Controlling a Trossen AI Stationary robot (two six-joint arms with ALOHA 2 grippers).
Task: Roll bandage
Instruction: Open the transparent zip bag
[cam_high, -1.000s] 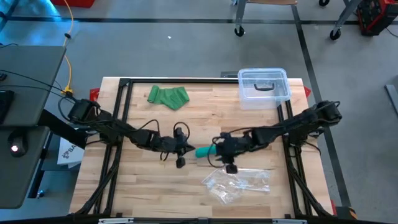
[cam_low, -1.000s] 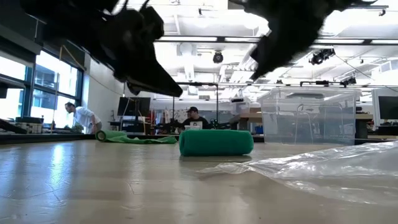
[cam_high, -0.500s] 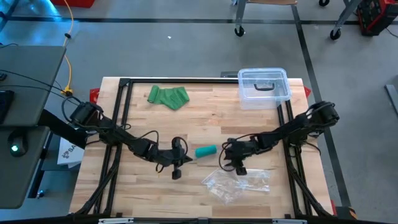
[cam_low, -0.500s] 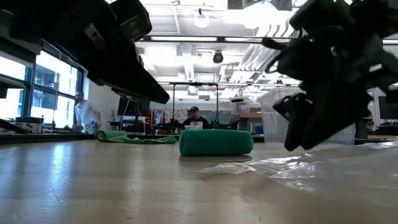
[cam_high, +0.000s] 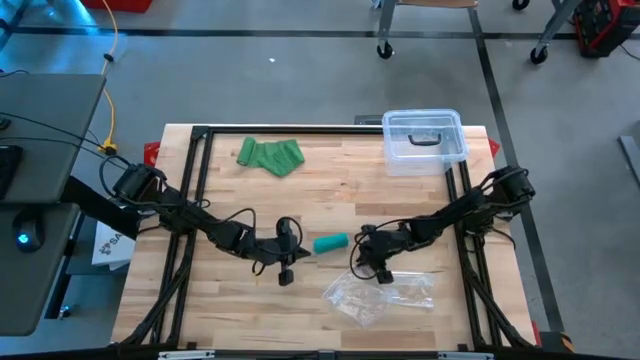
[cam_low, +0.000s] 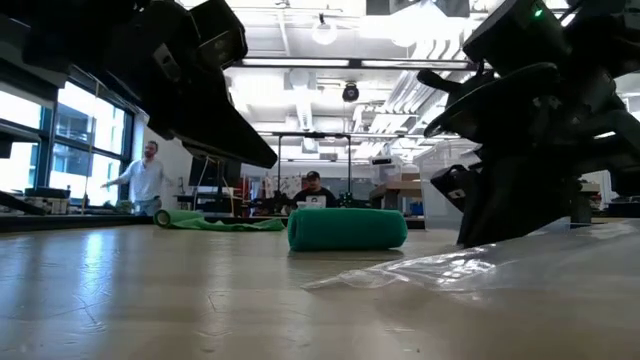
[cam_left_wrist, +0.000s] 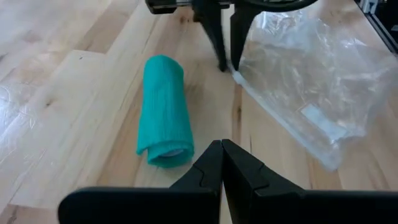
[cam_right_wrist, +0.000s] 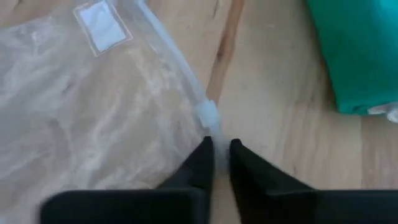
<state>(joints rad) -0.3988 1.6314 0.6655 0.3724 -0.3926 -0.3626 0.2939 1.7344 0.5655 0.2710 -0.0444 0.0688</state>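
- Two dark arms reach in over a pale wooden counter (cam_high: 330, 195) with a black frame around it; grey floor lies on all sides.
- In the low view the room behind has bright ceiling lights and tall windows; one person stands by the windows and another sits farther back.
- A clear lidded box (cam_high: 424, 140) stands at the far right corner of the counter, and a loose green cloth (cam_high: 270, 155) lies toward the far left.
- The rolled teal bandage (cam_high: 331, 243) lies on its side near the middle of the counter, between the two tools.
- The left tool (cam_high: 293, 252) sits just beside the bandage's left end, its fingers pressed together on nothing.
- The right tool (cam_high: 362, 262) is near the bandage's right end, down at the edge of a clear plastic bag (cam_high: 382, 296).
- Its fingers stand almost together, with a narrow gap at the bag's zip strip (cam_right_wrist: 207, 116); I cannot tell whether they pinch it.
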